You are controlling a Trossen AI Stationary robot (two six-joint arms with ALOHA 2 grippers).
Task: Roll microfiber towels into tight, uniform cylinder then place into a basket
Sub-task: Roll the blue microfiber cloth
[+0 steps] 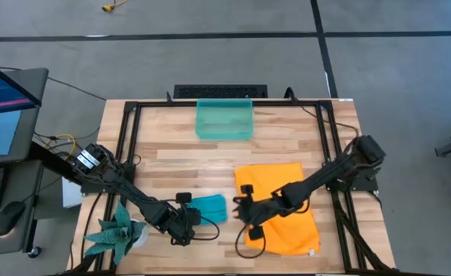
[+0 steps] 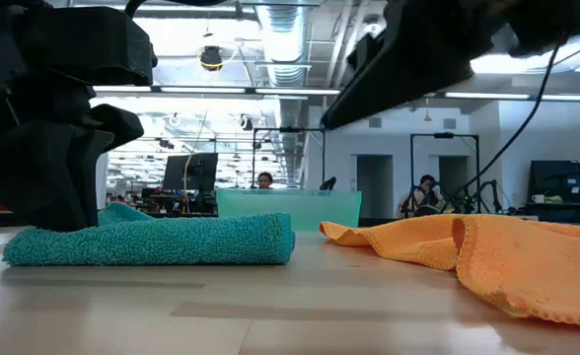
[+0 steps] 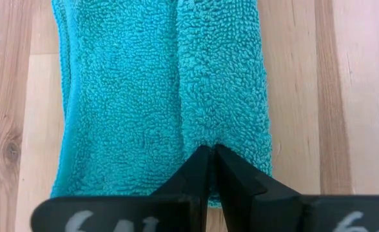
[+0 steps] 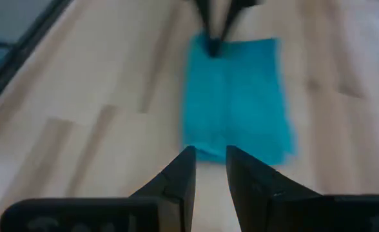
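Pale wooden planks make up the tabletop (image 1: 287,149), ringed by a black metal frame (image 1: 126,146), with a busy workshop visible beyond it in the low view. Near the front edge lies the teal-blue microfiber towel (image 1: 209,205), folded or part-rolled into a low, flattened bundle with a seam running along its length; it is not yet a tight cylinder. The left gripper (image 1: 185,221) sits at one short end of that bundle, its dark fingers (image 3: 201,171) pinched together on the towel's edge at the seam, probably to pin that end so the cloth cannot slide or unwind while it is worked.

Facing it from the opposite end, the right gripper (image 1: 245,208) hovers just off the teal towel's far edge, its jaws parted a little with nothing between them. It seems lined up along the bundle's axis, ready to catch the free end.

Behind the right arm, the larger bright orange microfiber towel (image 1: 283,207) lies spread and rumpled, untouched, with the arm reaching across it. The translucent teal-green plastic basket (image 1: 224,120) stands empty at the back of the table, well apart from both towels, so neither has been delivered. A green spiky plant in a pot (image 1: 120,230) stands at the front left corner, clear of the work.
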